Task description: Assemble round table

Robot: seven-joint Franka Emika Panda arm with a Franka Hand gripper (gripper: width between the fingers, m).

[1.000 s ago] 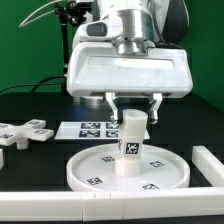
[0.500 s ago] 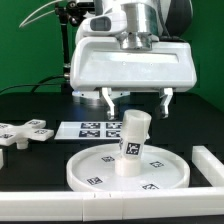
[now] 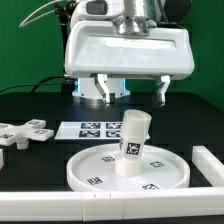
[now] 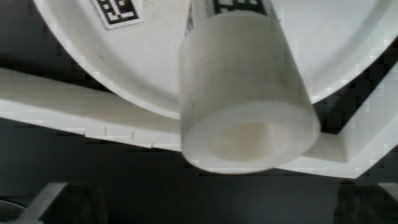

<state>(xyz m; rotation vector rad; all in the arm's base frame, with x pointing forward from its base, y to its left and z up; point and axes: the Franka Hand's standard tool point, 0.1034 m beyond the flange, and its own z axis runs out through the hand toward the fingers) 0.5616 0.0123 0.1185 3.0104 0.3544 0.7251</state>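
disc (image 3: 85, 176): rim near the front bar (image 3: 60, 206).
leg (image 3: 133, 143): standing mid-disc, top free all round.
gripper (image 3: 133, 92): fingers spread, empty, clear above leg.
foot (image 3: 26, 132): well apart, exterior view's left.

The leg (image 3: 133, 143) stands on the middle of the disc (image 3: 90, 172). The foot piece (image 3: 22, 133) lies at the exterior view's left, the marker board (image 3: 85, 128) behind the disc, a bar (image 3: 60, 208) in front, and the gripper (image 3: 133, 92) above the leg.
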